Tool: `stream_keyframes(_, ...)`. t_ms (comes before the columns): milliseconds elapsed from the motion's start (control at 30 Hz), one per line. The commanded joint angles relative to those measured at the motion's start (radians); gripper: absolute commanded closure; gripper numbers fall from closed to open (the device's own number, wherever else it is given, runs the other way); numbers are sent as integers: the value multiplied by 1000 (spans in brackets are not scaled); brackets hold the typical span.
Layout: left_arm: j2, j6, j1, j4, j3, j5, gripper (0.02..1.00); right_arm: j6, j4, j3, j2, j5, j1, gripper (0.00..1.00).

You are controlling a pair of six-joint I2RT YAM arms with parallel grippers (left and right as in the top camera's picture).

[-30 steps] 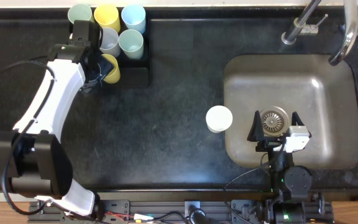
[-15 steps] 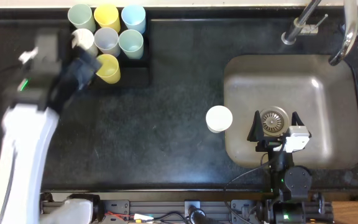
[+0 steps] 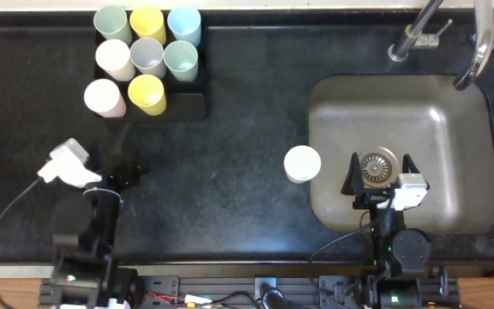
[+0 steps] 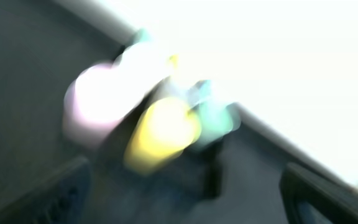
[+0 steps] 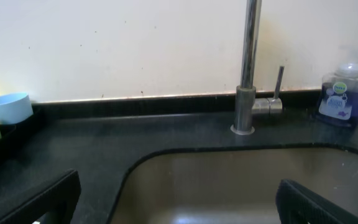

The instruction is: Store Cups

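Left tool (image 3: 129,172): high over the counter's (image 3: 230,206) front left, fingers spread apart with nothing between them.
Right tool (image 3: 378,174): over the left half of the sink (image 3: 453,94), above the drain (image 3: 378,160), fingers wide apart and holding nothing.
White cup (image 3: 302,163): upright on the counter, just beside the sink's left rim. It is near the right tool and well apart from the left tool.
Pink cup (image 3: 104,97): at the front left corner of the black tray (image 3: 191,103), beside the front yellow cup (image 3: 147,93). It stands farther back on the counter than the left tool, apart from it.
Stored cups: green cup (image 3: 110,19), back yellow cup (image 3: 147,21) and blue cup (image 3: 183,23) in the back row. The next row holds three paler cups.
Hard to make out: I cannot tell whether the pink cup stands inside the tray or on the counter against it. The left wrist view is smeared, so the cups are soft blobs.
Cut off: in the right wrist view, the faucet (image 5: 248,62) runs out of frame.
Edges and room: the tray sits at the counter's back left. A wide stretch of dark counter lies between the tray, the white cup and the left tool. A soap bottle (image 5: 344,93) stands behind the sink.
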Motion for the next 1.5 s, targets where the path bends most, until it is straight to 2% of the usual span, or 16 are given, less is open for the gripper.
stream_keyframes(33,-94,407,3,405,-154,111,18,7,5,-13,-7,0,1,3)
stream_keyframes(133,-154,516,4,397,-190,111,20,7,5,-13,-7,0,1,5)
stream_keyframes(333,-325,605,4,18,-224,110,18,7,5,-13,-7,0,1,3)
stream_keyframes(467,-431,655,4,-102,-282,109,18,7,5,-13,-7,0,1,3)
stream_keyframes(600,-435,655,5,-93,-325,109,18,7,5,-13,-7,0,1,5)
stream_keyframes(700,-435,655,5,-90,-325,63,20,7,5,-13,-7,0,1,5)
stream_keyframes(1500,-434,654,5,-91,-325,66,20,7,5,-13,-7,0,1,5)
